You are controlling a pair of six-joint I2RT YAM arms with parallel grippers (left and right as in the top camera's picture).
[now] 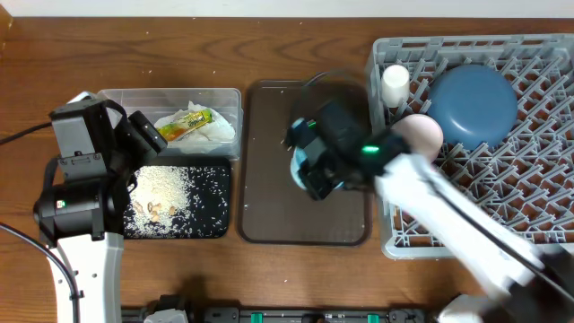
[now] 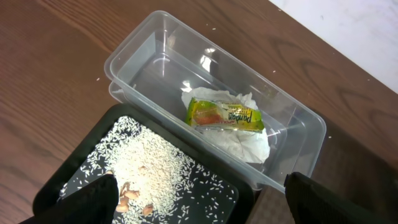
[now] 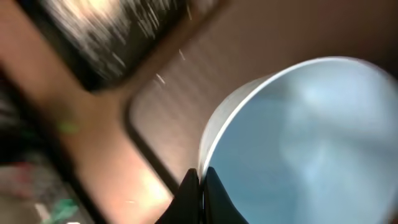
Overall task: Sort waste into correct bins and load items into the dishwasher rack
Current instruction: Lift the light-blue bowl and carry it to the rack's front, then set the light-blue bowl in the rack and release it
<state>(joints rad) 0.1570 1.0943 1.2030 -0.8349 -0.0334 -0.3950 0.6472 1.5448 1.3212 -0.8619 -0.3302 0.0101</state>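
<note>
A wooden table (image 1: 296,278) fills the view; a brown serving tray (image 1: 267,170) lies flat near its middle; a black cable (image 1: 20,136) trails in at the left edge.

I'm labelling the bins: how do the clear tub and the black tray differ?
The clear tub is see-through with tall walls; the black tray is opaque and shallow. The clear tub holds a white napkin and a yellow-green wrapper; the black tray holds loose rice. Both are rectangular, of similar footprint, and sit side by side.
</note>
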